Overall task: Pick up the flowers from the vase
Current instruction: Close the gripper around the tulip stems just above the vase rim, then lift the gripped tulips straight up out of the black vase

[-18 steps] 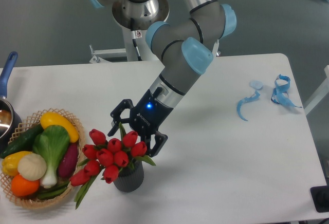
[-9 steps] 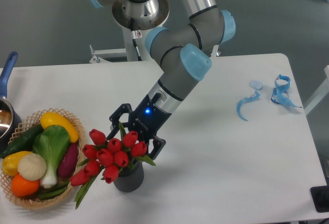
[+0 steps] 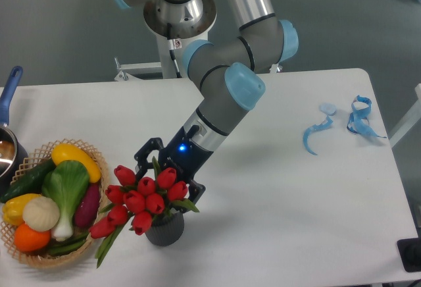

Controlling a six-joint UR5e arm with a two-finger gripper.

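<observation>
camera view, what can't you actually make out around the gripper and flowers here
- Gripper: fingertips hidden behind the flowers, so any contact with the stems cannot be told.
- Vase: its mouth and the stems' lower ends are covered by blooms and leaves.
- Pot at the left: cut off by the frame edge.
- Blue scraps at the right: too small to identify.

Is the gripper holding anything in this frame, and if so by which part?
Nothing is held yet. The gripper has its jaws spread open just behind the flowers, which sit in the vase.
</observation>
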